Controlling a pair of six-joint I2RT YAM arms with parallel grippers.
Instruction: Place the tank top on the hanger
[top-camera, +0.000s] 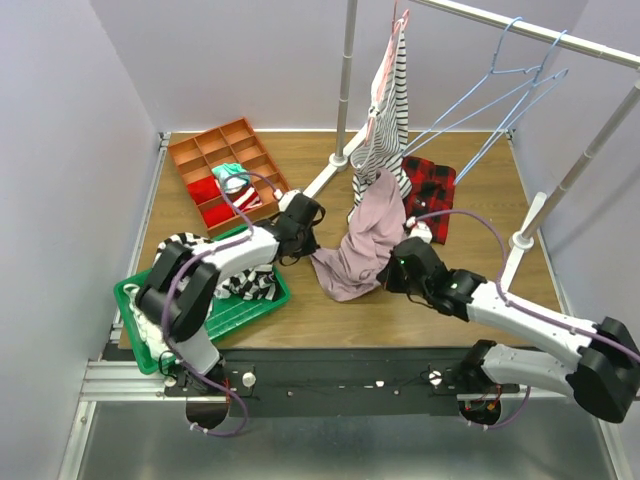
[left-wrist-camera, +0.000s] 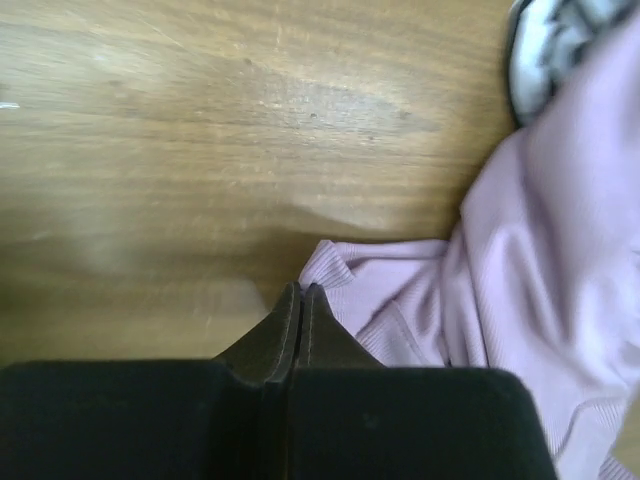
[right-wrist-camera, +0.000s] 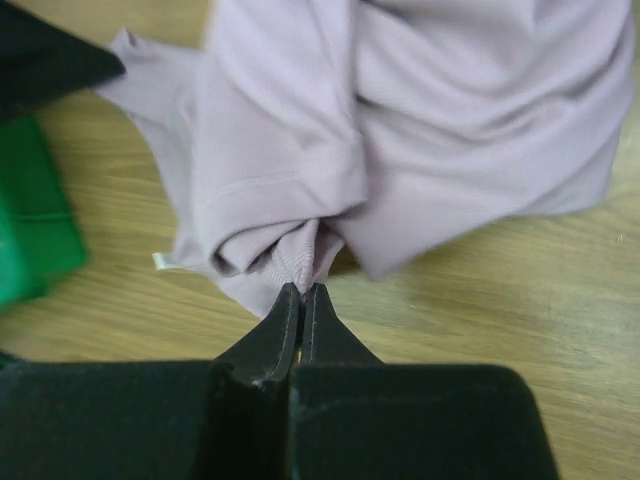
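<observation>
The mauve tank top (top-camera: 365, 235) lies bunched on the wooden table, its upper part lying against the hanging striped shirt. My left gripper (top-camera: 309, 251) is shut at the garment's left corner; the left wrist view shows the tips (left-wrist-camera: 302, 291) closed right on the ribbed hem (left-wrist-camera: 345, 275). My right gripper (top-camera: 389, 273) is shut on a gathered fold of the tank top (right-wrist-camera: 400, 120), pinched at the tips (right-wrist-camera: 302, 290) low over the table. Light-blue wire hangers (top-camera: 505, 72) hang on the rail at the back right, apart from both grippers.
A black-and-white striped shirt (top-camera: 392, 110) hangs on a pinkish hanger. A red-and-black plaid garment (top-camera: 432, 188) lies behind the tank top. A green tray (top-camera: 250, 302) with striped clothes is front left, a brown organizer (top-camera: 200, 150) back left. Rail posts (top-camera: 346, 80) (top-camera: 575, 175) stand on the table.
</observation>
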